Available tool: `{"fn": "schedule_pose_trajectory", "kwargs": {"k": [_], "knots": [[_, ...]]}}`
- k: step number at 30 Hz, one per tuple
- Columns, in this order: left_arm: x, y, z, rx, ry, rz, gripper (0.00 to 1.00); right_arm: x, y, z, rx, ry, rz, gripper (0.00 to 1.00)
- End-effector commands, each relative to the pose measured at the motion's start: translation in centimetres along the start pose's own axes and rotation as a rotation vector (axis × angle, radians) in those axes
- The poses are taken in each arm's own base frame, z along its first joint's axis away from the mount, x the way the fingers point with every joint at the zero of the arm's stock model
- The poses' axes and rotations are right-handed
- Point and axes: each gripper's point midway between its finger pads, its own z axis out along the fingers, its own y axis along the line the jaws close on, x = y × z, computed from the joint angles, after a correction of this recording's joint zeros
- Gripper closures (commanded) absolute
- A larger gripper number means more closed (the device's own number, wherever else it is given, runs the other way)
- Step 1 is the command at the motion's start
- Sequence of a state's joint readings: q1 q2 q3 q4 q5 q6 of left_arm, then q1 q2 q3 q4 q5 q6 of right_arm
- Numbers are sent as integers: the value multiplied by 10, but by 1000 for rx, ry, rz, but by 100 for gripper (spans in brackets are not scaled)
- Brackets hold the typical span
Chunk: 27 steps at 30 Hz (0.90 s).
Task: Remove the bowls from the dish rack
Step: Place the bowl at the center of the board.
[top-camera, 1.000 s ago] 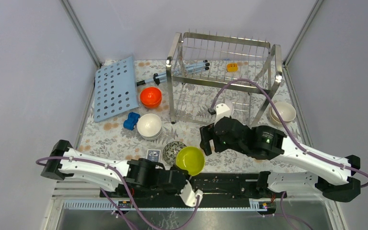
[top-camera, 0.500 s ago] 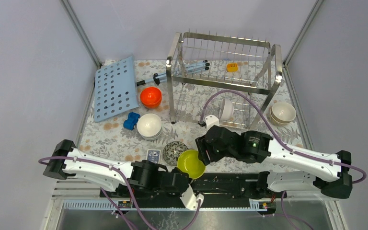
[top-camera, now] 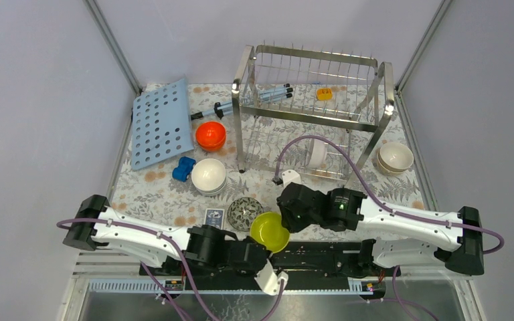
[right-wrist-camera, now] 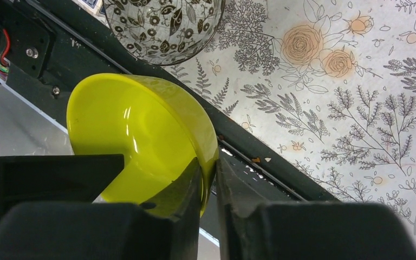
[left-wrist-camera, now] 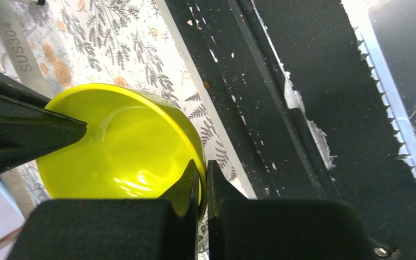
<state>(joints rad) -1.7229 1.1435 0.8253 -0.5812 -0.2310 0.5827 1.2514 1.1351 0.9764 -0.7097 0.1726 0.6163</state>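
- At the near edge of the desk [top-camera: 160, 194], right over the black strip between the two arm bases, is where it's all happening.
- The dish rack [top-camera: 308, 117] sits at the back, close behind the right arm. I can see one white bowl [top-camera: 318, 152] on edge in its lower tier.
- The yellow bowl [top-camera: 270, 231] is out of the rack and tipped up between the two arms, equally near both.
- The left fingers [left-wrist-camera: 197, 187] are clenched on the rim nearest the robot, and the right fingers [right-wrist-camera: 197, 181] pinch the rim from the rack side, so both have hold of it.
- My guess is it's a handover, and one side has to let go before the bowl can go anywhere.
- Room is tight on the left, with the patterned bowl [top-camera: 243, 212] just beside it. The flowery cloth to its right looks free.
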Motion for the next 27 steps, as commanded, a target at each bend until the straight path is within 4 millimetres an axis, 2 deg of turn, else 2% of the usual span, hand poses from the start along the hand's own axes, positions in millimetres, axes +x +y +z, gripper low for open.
{"fn": "schedule_pose_trajectory", "kwargs": {"k": [1, 2, 3, 4, 7, 8, 9, 16, 21, 24, 27], "knots": [[-32, 18, -6, -55, -93, -66, 100, 2, 2, 1, -11, -12, 13, 86], [-33, 19, -6, -61, -96, -78, 97, 2, 0, 0, -5, -20, 17, 91], [-35, 21, -6, -69, -101, -88, 90, 1, -2, -1, 4, -30, 25, 98], [-35, 22, -7, -76, -105, -98, 82, 1, -6, -3, 16, -42, 34, 100], [-37, 27, -9, -104, -115, -142, 41, -1, -19, -12, 54, -88, 67, 100], [-38, 29, -11, -116, -119, -160, 13, -2, -24, -16, 69, -105, 83, 100], [-39, 31, -13, -131, -126, -180, 3, -3, -29, -20, 81, -126, 103, 100], [-39, 60, -37, -307, -192, -400, 1, 3, -67, -50, 151, -236, 206, 100], [-46, 86, -56, -433, -325, -655, 1, 19, -95, -53, 254, -245, 259, 100], [-58, 101, -60, -423, -433, -868, 1, 22, -106, -52, 289, -276, 307, 100], [-56, 125, -61, -454, -510, -1137, 1, 18, -111, -53, 307, -317, 352, 100]]}}
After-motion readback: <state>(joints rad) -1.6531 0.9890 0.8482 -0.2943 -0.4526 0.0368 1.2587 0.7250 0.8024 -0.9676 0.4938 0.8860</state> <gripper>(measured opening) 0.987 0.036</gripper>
